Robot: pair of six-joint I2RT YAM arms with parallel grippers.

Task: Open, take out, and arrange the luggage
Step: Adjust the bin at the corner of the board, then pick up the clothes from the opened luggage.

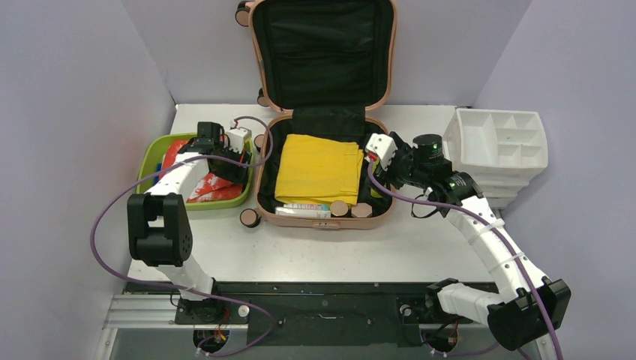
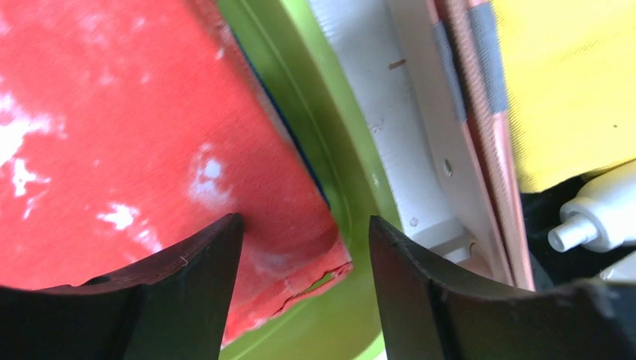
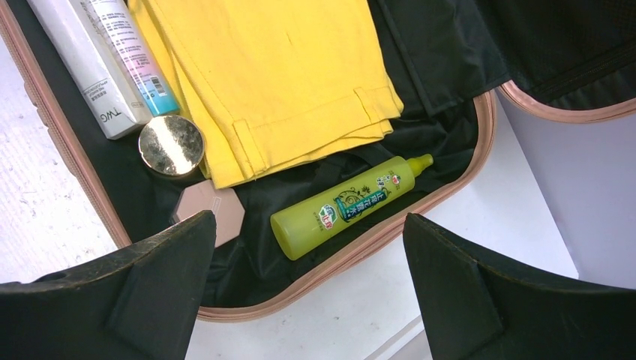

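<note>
The salmon-pink suitcase (image 1: 259, 169) lies open in the middle of the table, its lid (image 1: 324, 52) leaning on the back wall. Inside lie folded yellow clothing (image 1: 319, 169), white tubes (image 1: 304, 210), one round jar and a hexagonal box (image 1: 350, 209). The right wrist view shows a lime-green bottle (image 3: 349, 206) by the shell's right rim. My right gripper (image 1: 373, 159) hangs open over that rim (image 3: 390, 234). My left gripper (image 1: 238, 159) is open and empty over the lime-green tub (image 1: 154, 154), just above the red cloth (image 2: 150, 150) lying in the tub (image 2: 330, 180).
A stack of white drawer organizers (image 1: 499, 146) stands at the right back. Purple walls close in the left, right and back. The arm bases sit on a black rail (image 1: 330, 304) at the near edge.
</note>
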